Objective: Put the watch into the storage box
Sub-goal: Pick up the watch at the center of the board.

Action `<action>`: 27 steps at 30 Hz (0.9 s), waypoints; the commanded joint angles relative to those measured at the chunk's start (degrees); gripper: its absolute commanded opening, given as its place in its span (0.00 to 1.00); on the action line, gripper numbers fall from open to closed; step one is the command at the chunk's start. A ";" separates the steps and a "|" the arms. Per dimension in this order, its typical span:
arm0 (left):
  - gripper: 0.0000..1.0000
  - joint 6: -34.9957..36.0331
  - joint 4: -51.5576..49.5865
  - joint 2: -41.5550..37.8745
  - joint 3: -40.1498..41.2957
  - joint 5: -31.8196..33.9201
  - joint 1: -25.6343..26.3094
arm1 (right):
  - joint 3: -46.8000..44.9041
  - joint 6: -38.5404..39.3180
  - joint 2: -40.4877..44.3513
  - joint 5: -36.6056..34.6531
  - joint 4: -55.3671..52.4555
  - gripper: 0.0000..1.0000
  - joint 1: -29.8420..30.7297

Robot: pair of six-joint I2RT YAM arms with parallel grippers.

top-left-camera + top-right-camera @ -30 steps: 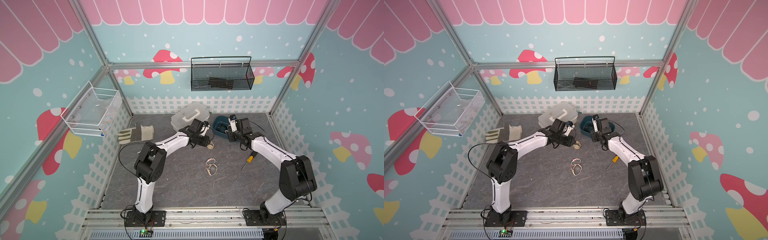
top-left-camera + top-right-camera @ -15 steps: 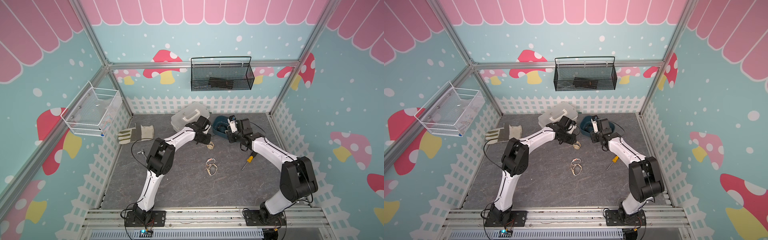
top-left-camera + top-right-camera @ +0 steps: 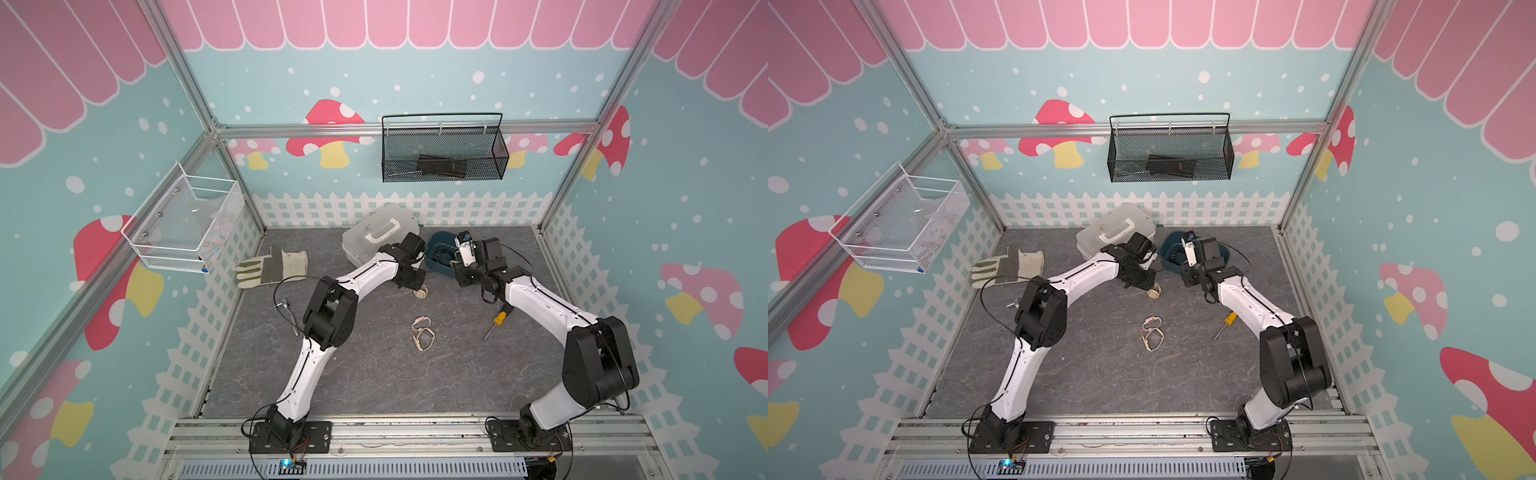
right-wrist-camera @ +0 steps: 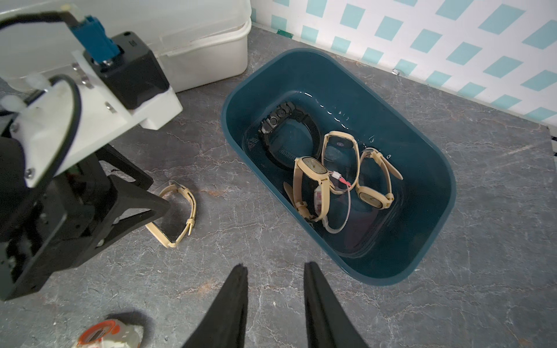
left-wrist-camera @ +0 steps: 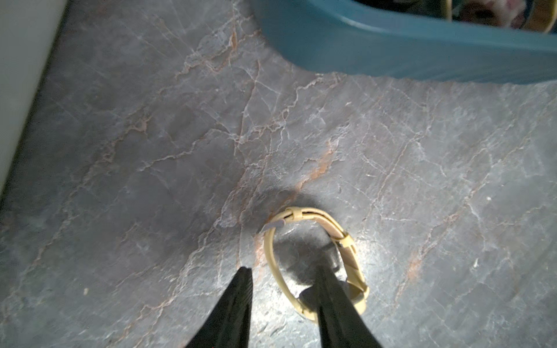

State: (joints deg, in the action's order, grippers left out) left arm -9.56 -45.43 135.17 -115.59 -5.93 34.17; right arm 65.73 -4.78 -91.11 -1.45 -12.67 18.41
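A cream-strapped watch (image 5: 349, 250) lies on the grey table just short of the dark teal storage box (image 5: 391, 51). Both top views show this watch (image 3: 420, 293) (image 3: 1153, 292) beside the box (image 3: 436, 266) (image 3: 1173, 245). My left gripper (image 5: 284, 269) is open and low over it, with one finger inside the strap loop and the other outside. From the right wrist view the watch (image 4: 193, 205) sits at the left gripper's (image 4: 159, 212) tips. My right gripper (image 4: 275, 265) is open and empty by the box's near wall (image 4: 422, 168). Several watches (image 4: 310, 171) lie inside the box.
A white case with a handle (image 3: 380, 235) stands against the box's left side. Two more watches (image 3: 422, 332) and a yellow-handled screwdriver (image 3: 496, 322) lie mid-table. A work glove (image 3: 270, 268) lies at the left. A black mesh basket (image 3: 442, 153) hangs on the back wall.
My left arm's elbow has swung to the right and slightly farther back, and its gripper has settled onto the watch with the jaws narrowing a little. The right arm has barely moved.
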 commanded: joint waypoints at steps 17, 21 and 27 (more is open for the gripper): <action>0.30 1.46 -2.88 3.23 -2.62 2.79 0.57 | -0.70 1.00 2.38 0.40 -1.48 0.35 0.31; 0.26 1.60 -3.20 3.51 -2.63 2.89 0.61 | -0.92 1.08 2.53 0.27 -1.54 0.35 0.33; 0.09 1.76 -3.53 3.47 -2.63 3.25 0.54 | -1.10 1.17 2.93 0.05 -1.57 0.35 0.35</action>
State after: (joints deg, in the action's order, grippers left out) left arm -8.36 -47.99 137.86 -116.51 -3.57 34.30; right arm 65.56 -4.25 -90.06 -1.45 -13.58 18.44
